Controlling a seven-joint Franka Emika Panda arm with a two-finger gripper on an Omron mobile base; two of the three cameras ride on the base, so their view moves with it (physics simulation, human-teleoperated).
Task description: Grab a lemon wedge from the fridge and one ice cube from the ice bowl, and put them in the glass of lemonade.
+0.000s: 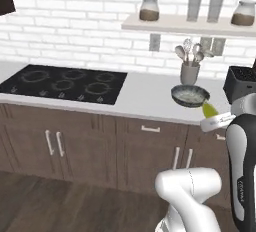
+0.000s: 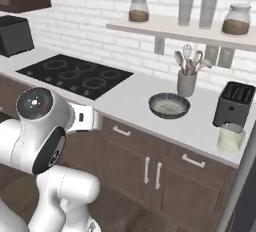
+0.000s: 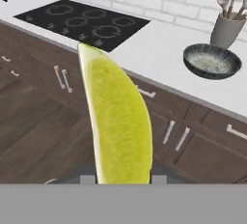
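**Wedge held in front of counter**

Gripper (image 3: 120,178) is nearly closed, its jaws pinching the lemon wedge (image 3: 118,126), which stands upright out of the jaws, pointed end up. In the left base view the wedge (image 1: 210,110) shows at the counter's (image 1: 145,96) front edge, just below the bowl (image 1: 190,96). Beyond the gripper and to its right the bowl (image 3: 212,61) sits on the counter, with a utensil cup (image 3: 226,30) behind it. The cooktop (image 3: 84,22) lies ahead to its left. The glass (image 2: 231,137) stands in front of the toaster (image 2: 234,103), well right of the bowl. No legible writing or brand marks on any item.
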